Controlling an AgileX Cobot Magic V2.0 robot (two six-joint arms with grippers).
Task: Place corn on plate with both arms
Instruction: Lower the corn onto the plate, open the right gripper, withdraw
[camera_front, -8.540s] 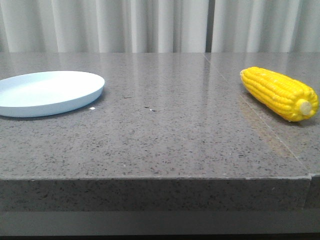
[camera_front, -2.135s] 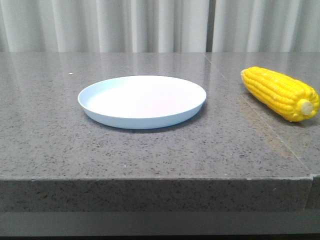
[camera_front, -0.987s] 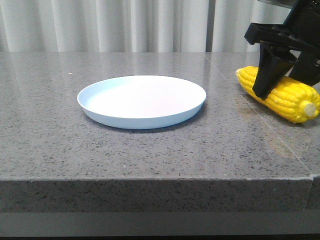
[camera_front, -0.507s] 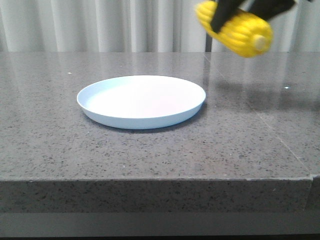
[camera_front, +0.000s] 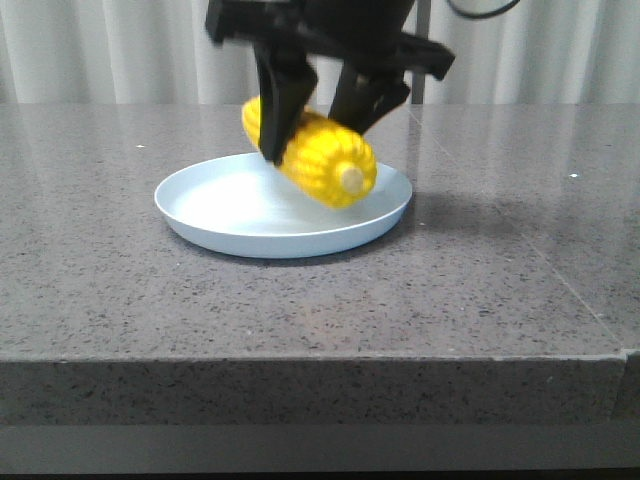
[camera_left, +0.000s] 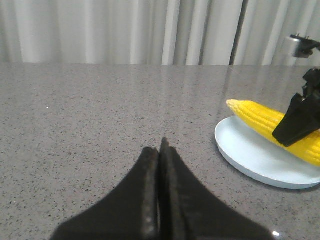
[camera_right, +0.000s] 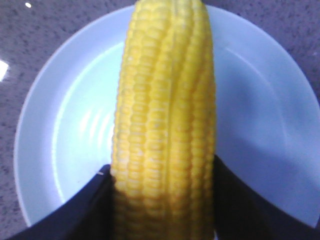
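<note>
One bright yellow corn cob (camera_front: 312, 158) is pinched by the black right gripper (camera_front: 322, 130) above one pale blue round plate (camera_front: 215, 216), frame centre. The left gripper (camera_left: 159, 150) is pressed together, empty.

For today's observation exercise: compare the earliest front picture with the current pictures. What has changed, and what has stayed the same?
The plate slid from the table's left edge to its middle. The corn, once lying at the far right, was gripped by the right gripper, lifted, and carried left; it now hangs over the plate. The left gripper is shut and empty. The table and curtain are unchanged.
</note>
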